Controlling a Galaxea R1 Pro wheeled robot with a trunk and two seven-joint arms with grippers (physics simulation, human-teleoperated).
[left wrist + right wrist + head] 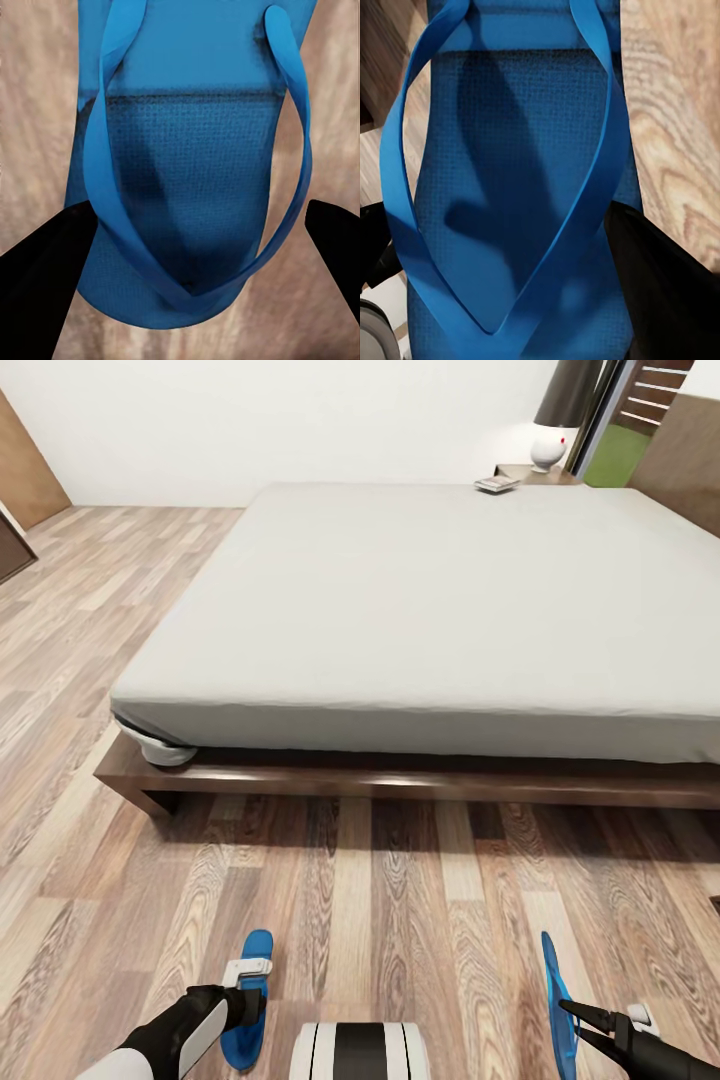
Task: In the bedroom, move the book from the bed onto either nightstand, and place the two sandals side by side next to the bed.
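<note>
**Plank floor, bed ahead**

Wood-plank floor (400, 900) lies nearest. Left gripper (250, 1005) holds one sandal above the floor. Right gripper (585, 1025) pinches the other sandal (555, 1000) on edge. Beyond, the bed (430, 610); the book (496, 484) lies at its far edge beside the nightstand (530, 473).

1. Bare wood-plank floor (400, 900) lies open between the two blue sandals, left sandal (250, 1000) and right sandal (556, 1000), and the bed.
2. The bed's dark wooden platform (420, 780) juts out low along the near side, walling off that stretch of floor.
3. The wide mattress (430, 600) is bare, save a small book (496, 484) at its far edge.
4. A lamp (548, 448) crowds the far nightstand (520, 472).
</note>
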